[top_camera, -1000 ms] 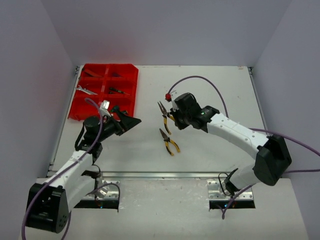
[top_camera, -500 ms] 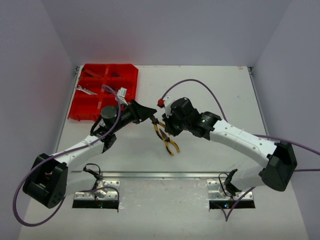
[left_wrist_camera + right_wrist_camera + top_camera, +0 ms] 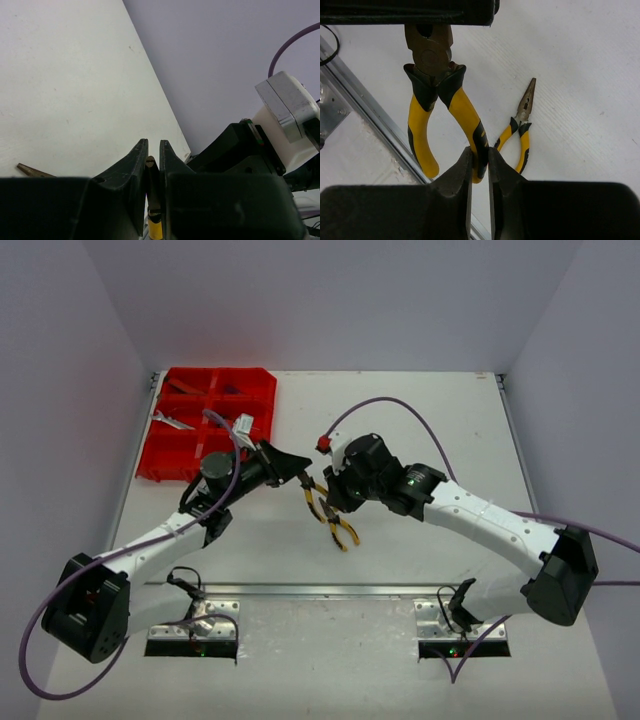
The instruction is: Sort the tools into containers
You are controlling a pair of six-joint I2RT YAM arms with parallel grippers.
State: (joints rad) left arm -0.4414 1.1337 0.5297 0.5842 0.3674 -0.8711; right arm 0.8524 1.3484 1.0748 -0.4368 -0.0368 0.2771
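Yellow-black pliers [image 3: 318, 502] [image 3: 457, 107] hang above the table between both arms. My left gripper [image 3: 303, 480] [image 3: 152, 146] is shut on the pliers' metal nose [image 3: 149, 175]. My right gripper [image 3: 328, 492] [image 3: 480, 152] has its fingers on either side of one handle, pressed close against it. A second pair of yellow-black pliers [image 3: 340, 528] [image 3: 524, 112] lies on the table just below. The red tray [image 3: 262, 375] sits at the far left. In its compartments lie a silver wrench [image 3: 172, 421] and a slim screwdriver [image 3: 238, 423].
A metal rail [image 3: 320, 590] [image 3: 350, 85] runs along the table's near edge. Purple cables loop off both arms. Grey walls close in the table on three sides.
My left arm swung right from beside the tray and shut its open jaws on the pliers' nose. My right arm carried the pliers left and nearer.
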